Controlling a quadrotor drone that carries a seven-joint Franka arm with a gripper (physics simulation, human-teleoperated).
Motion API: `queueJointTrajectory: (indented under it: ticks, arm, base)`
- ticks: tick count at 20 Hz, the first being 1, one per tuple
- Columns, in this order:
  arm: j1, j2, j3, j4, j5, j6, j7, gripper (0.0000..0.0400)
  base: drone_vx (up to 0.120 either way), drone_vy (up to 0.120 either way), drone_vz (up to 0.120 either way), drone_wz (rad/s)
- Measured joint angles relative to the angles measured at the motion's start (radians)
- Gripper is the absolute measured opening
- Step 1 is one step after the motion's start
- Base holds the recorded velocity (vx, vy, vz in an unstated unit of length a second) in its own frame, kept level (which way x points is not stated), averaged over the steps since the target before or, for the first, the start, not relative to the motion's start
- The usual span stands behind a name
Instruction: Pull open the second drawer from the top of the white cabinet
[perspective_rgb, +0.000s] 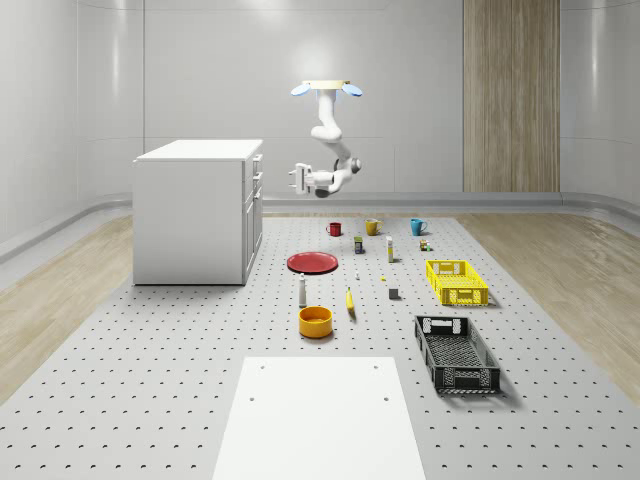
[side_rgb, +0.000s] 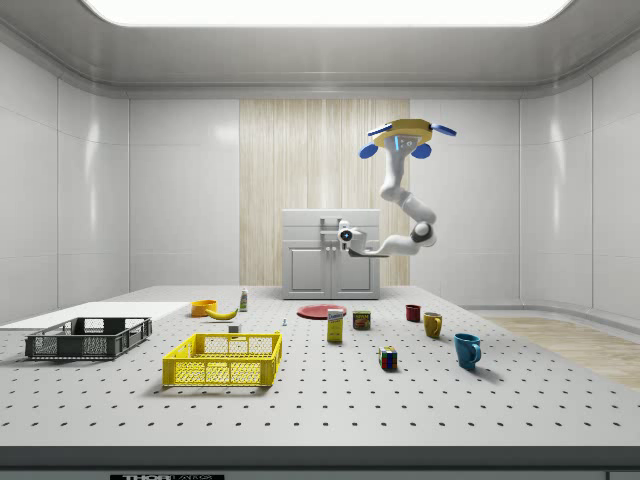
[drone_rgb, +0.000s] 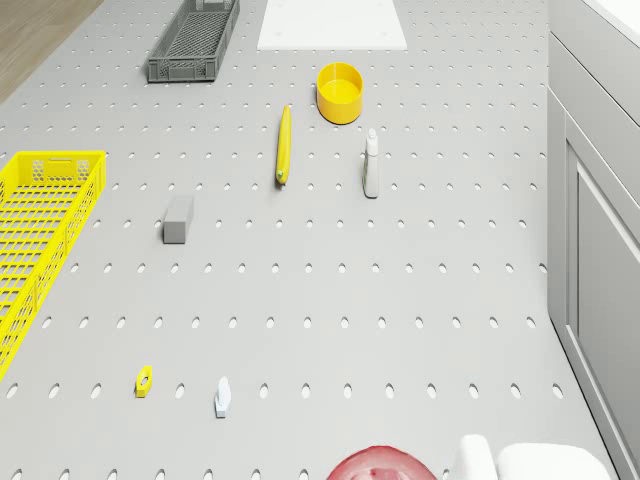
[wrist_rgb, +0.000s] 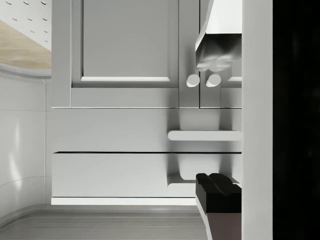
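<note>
The second drawer of the white cabinet is shut. In the wrist view its front lies flush with the top drawer and the doors on either side of it, and the seams around it are thin and even. Its bar handle is untouched.

The cabinet stands toward the far edge of the perforated table, on the whole-scene view's left, with its drawer face turned toward the table's middle.

The gripper hangs in the air at drawer height, just in front of that face, with a clear gap between them. In the wrist view its fingers are spread wide apart and hold nothing. The dark finger sits by the top drawer's handle and the pale finger by the door knobs, so the second drawer's handle lies roughly between them.

The drone hovers above and beyond the gripper, over the table beside the red plate.

As I judge it, only the approach is done. The arm has yet to reach the handle, grasp it and pull the drawer out.
</note>
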Motion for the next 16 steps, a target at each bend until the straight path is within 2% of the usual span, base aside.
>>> queueJointTrajectory:
  ticks: [8, 16]
  arm:
    - [0.016, 0.131, 0.010, 0.081, 0.067, -0.011, -0.057, 0.0300]
    - [0.021, 0.233, 0.071, 0.142, 0.159, 0.009, -0.099, 0.0300]
  base:
    - [0.000, 0.000, 0.000, 0.000]
    - [0.000, 0.000, 0.000, 0.000]
